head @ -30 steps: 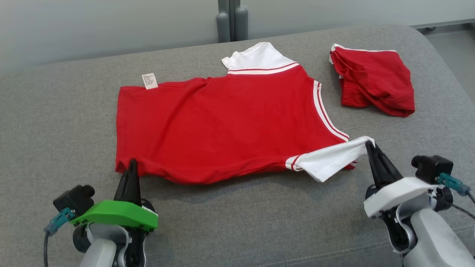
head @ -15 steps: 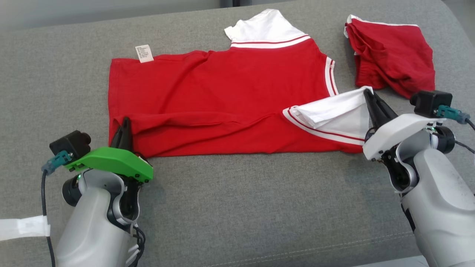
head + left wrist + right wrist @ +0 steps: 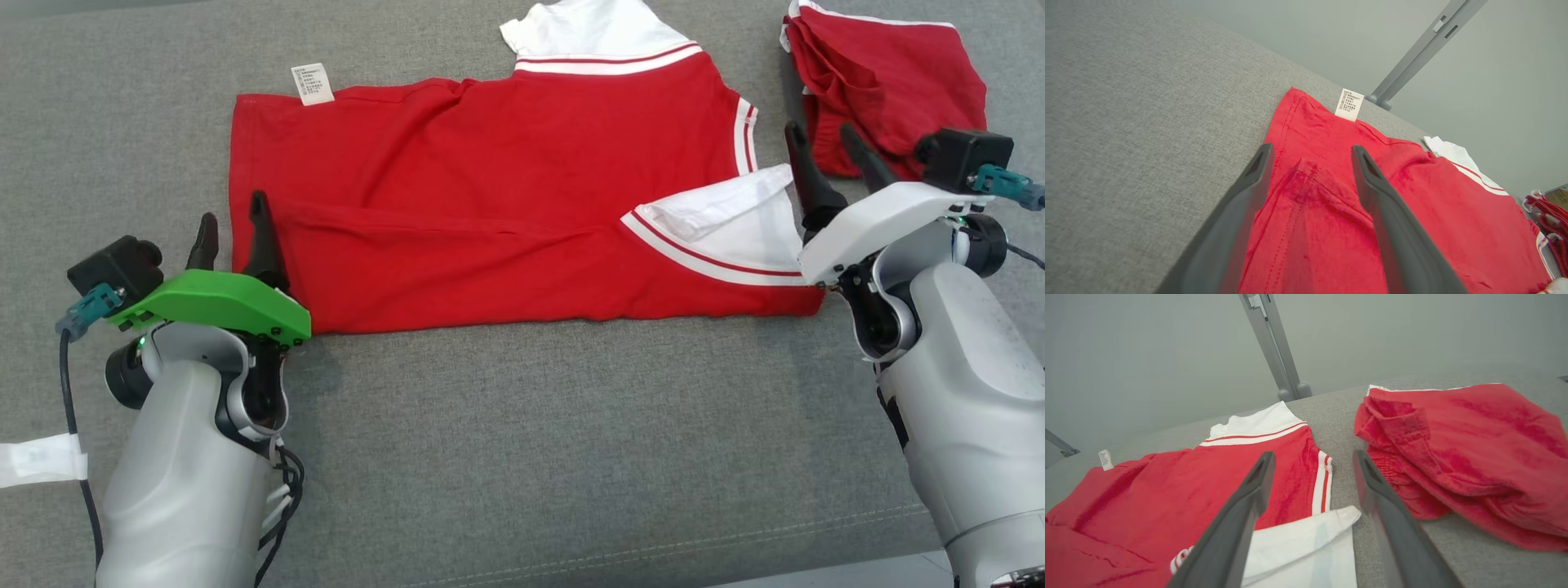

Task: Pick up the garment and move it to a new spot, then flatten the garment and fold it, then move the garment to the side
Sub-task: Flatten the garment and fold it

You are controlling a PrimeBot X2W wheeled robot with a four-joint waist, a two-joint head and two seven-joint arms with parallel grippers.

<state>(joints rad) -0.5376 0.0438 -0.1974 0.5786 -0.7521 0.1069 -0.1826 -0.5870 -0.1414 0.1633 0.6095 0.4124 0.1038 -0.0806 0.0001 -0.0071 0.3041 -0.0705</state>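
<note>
The garment (image 3: 490, 163) is a red shirt with white sleeves, spread on the grey padded surface (image 3: 531, 449). Its near strip is folded up over the body, and the white near sleeve (image 3: 735, 224) lies turned back on the red cloth. My left gripper (image 3: 234, 211) stands open over the shirt's near-left corner, with the folded hem (image 3: 1306, 188) loose between its fingers (image 3: 1312, 148). At the sleeve's right edge my right gripper (image 3: 820, 131) is open, holding nothing; in the right wrist view (image 3: 1313, 454) the sleeve (image 3: 1306, 535) lies beneath it.
A second red garment (image 3: 890, 65) lies bunched at the far right, just beyond my right fingers (image 3: 1453, 449). A white care label (image 3: 313, 83) sticks out of the shirt's far-left edge. A strip of white tape (image 3: 37, 461) is at the left edge. A grey post (image 3: 1274, 347) stands behind.
Both grippers carried the near hem and sleeve forward over the shirt, then opened and let go. The head camera has tilted down, so the whole scene sits higher.
</note>
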